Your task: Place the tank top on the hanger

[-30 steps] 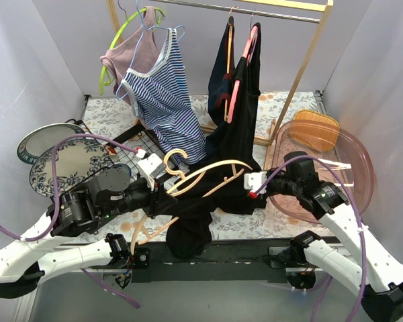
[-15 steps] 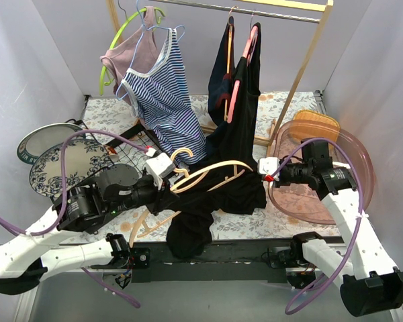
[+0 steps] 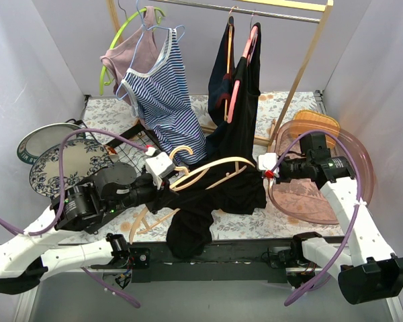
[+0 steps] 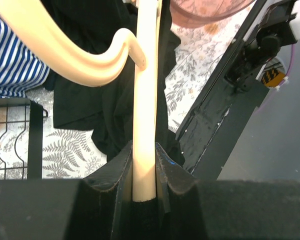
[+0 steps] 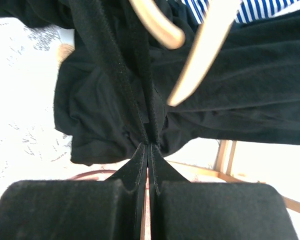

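My left gripper (image 4: pixel 143 152) clamps the hanger (image 4: pixel 145 90), long axis aimed at my right gripper (image 5: pixel 149 150), which pinches a strap of the tank top (image 3: pixel 235 191).

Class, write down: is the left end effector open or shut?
Shut. The left end effector clamps the hanger; both fingers press its bar, no gap.

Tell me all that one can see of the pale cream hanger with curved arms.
The pale cream hanger, smooth and wood-like, has broad curved arms and a curled hook. It is held tilted in the air, clamped near its hook in the left claw. The black thin-fabric tank top hangs against it.
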You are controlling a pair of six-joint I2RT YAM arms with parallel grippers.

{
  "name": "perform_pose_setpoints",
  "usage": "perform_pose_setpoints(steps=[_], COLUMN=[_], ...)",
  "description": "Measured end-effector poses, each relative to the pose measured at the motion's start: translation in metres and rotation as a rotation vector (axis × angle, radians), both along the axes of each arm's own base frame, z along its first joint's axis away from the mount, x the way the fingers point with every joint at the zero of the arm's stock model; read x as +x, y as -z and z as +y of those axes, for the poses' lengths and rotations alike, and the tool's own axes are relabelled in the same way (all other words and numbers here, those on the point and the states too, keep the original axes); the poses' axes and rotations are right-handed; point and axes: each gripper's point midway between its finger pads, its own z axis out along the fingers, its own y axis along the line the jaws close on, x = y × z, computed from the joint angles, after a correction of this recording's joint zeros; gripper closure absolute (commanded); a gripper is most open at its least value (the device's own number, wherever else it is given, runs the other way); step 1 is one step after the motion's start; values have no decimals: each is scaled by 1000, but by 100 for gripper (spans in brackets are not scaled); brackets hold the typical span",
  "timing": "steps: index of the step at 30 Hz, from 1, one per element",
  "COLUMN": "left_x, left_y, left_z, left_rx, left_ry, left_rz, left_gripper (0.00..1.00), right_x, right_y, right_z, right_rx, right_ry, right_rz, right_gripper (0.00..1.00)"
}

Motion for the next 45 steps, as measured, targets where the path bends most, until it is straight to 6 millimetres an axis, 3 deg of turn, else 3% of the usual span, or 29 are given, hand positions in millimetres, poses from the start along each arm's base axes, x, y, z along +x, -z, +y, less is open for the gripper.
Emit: perform_pose_setpoints(steps=[6,13,30,38,45], left_x=[-3,-7,-3,1,-1], left_y=[-12,-12,3,13,9], left_z=[1,-1,0,-3,-3], left_rx=[-44,-50,16,67,49], left_ry=[13,33,18,21,34], left_rz=[-17,-8,6,13,8], left_gripper=[100,100,100,100,100], right_x=[-3,3,7,9,11], right_y=[1,-5,-20,-17,-15], right_z=[5,6,-4,-11,-11], right_rx=[22,25,20,-7,-5], right_ry=[-20,-20,8,27,22], right_rz=[25,15,-29,-30,-19], right_gripper=[99,99,99,99,99])
